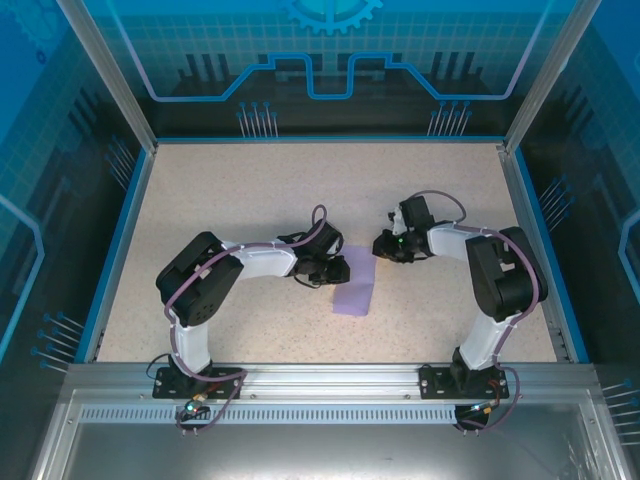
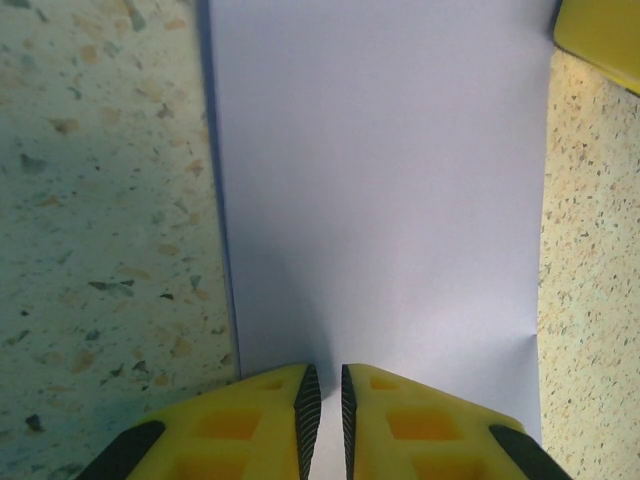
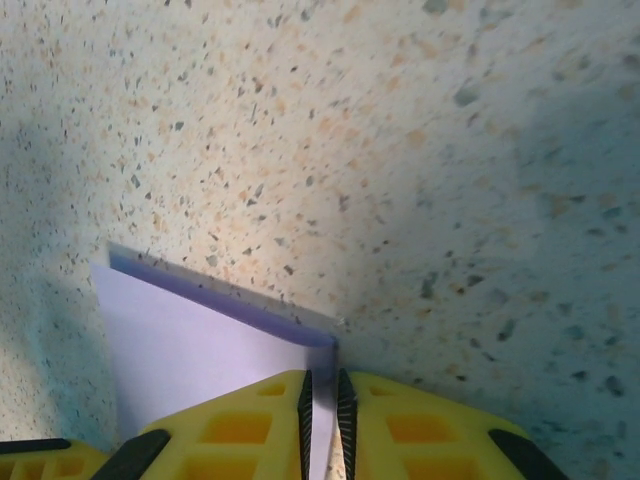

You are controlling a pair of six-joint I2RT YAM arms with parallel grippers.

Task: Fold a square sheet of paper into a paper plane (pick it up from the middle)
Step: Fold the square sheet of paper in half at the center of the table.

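1. A thin, plain lavender-purple sheet of paper (image 1: 355,290) lies near the middle of the speckled beige surface (image 1: 230,200). In the top view it sits just below centre, between the two arms.
2. It reads as an oblong there rather than a square. The right wrist view shows a second, darker layer along its upper edge (image 3: 200,330), so it is probably already folded once.
3. Its long axis runs from the centre of the top view down toward the lower edge, leaning slightly left.
4. The left hand (image 1: 338,270) reaches in from the left and overlaps the sheet's upper-left edge. The right hand (image 1: 383,245) comes in from the right, just beside the upper-right corner. Both work the same upper end, and the lower end lies free.
5. In the left wrist view the sheet (image 2: 380,200) stretches away up the frame from the left hand (image 2: 323,372). The yellow fingers stand almost together, with the near edge of the paper running into the slit between them, but the hand is poised over the sheet, not pinching it.
6. In the right wrist view the right hand (image 3: 322,375) is likewise nearly closed. The sheet's right-hand edge drops into its narrow gap, which looks like a pinch on that corner.
7. The coming fold likely depends on the two hands facing each other across the short width. The long axis lies crosswise to both.
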